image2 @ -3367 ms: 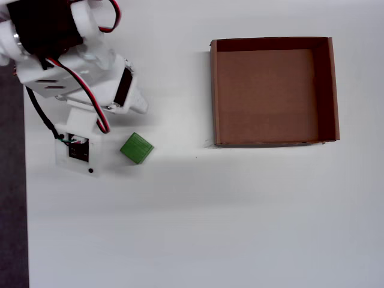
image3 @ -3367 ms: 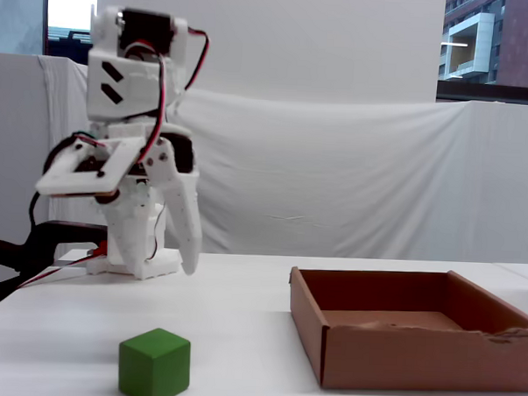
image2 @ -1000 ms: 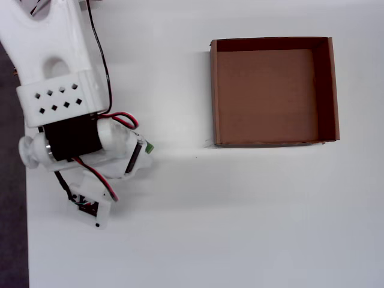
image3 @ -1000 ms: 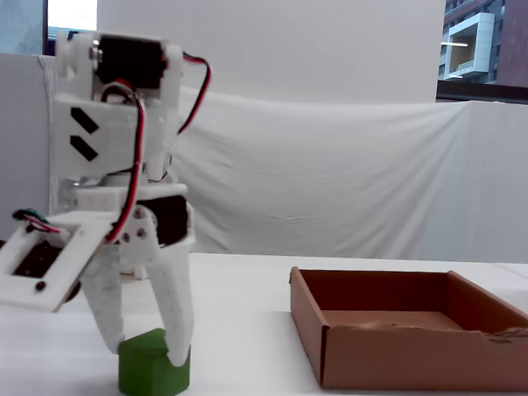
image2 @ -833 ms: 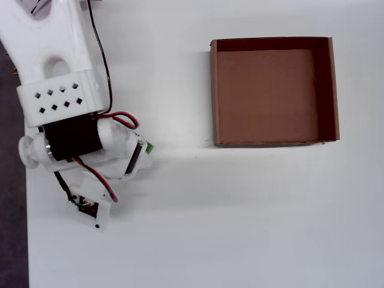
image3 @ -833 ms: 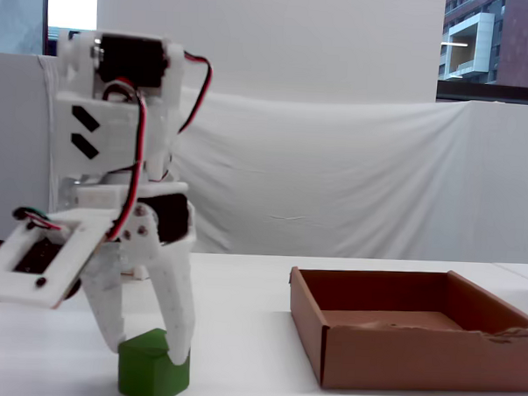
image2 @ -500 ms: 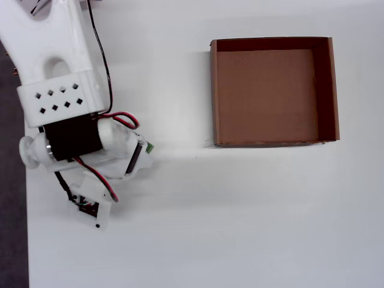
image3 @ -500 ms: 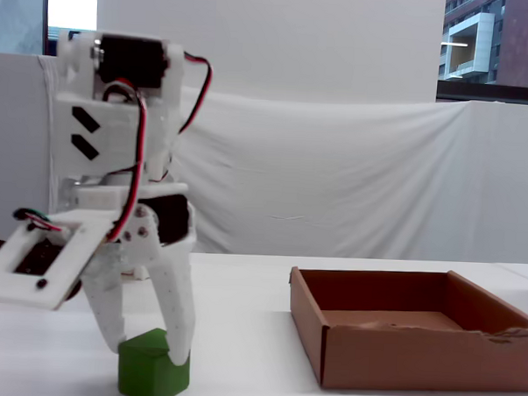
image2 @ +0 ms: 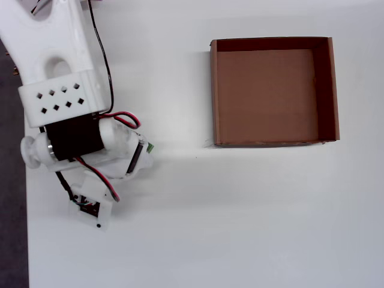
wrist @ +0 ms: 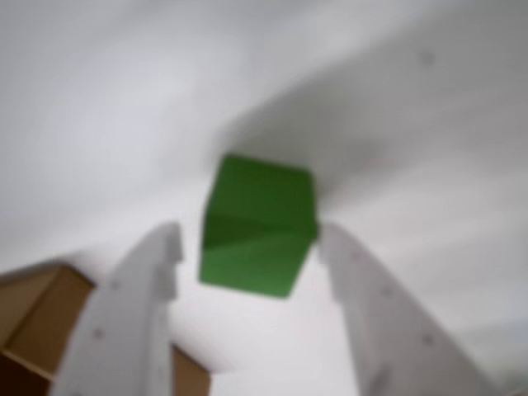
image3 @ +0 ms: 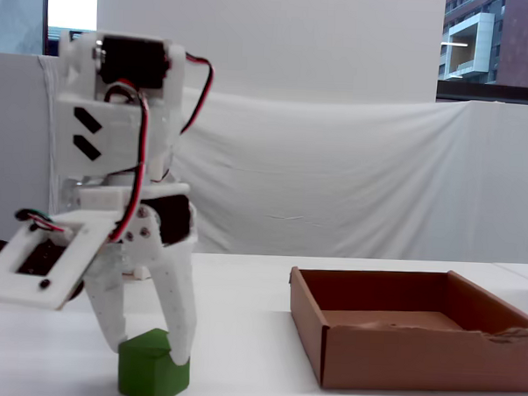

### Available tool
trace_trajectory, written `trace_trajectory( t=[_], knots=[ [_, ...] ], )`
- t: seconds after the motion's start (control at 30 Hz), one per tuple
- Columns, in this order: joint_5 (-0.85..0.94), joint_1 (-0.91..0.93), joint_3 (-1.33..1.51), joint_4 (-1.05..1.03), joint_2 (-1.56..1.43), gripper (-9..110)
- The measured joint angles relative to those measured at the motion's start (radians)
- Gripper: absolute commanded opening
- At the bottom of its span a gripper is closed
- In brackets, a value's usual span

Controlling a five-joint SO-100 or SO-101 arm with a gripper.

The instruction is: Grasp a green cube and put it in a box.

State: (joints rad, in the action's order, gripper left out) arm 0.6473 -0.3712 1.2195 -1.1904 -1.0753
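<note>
Fixed view shows a white tabletop point(image3: 242, 302) backed by white cloth, city buildings beyond a window. On it, well apart from the box point(image3: 416, 332), the green cube point(image3: 152, 366) sits between the end effector's point(image3: 148, 351) spread, unclenched fingers.

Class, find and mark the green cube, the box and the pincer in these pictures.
green cube point(wrist: 257, 227): wrist view, on its front face.
box point(image2: 275, 143): overhead view, on its near wall.
pincer point(image3: 148, 355): fixed view, midway between the fingertips, which straddle the cube.
</note>
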Motion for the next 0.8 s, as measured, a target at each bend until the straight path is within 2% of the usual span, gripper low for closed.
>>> trace_trajectory(
  t=[0.8],
  knots=[
    [0.000,-0.005,0.000,0.000,0.017,16]
  ],
)
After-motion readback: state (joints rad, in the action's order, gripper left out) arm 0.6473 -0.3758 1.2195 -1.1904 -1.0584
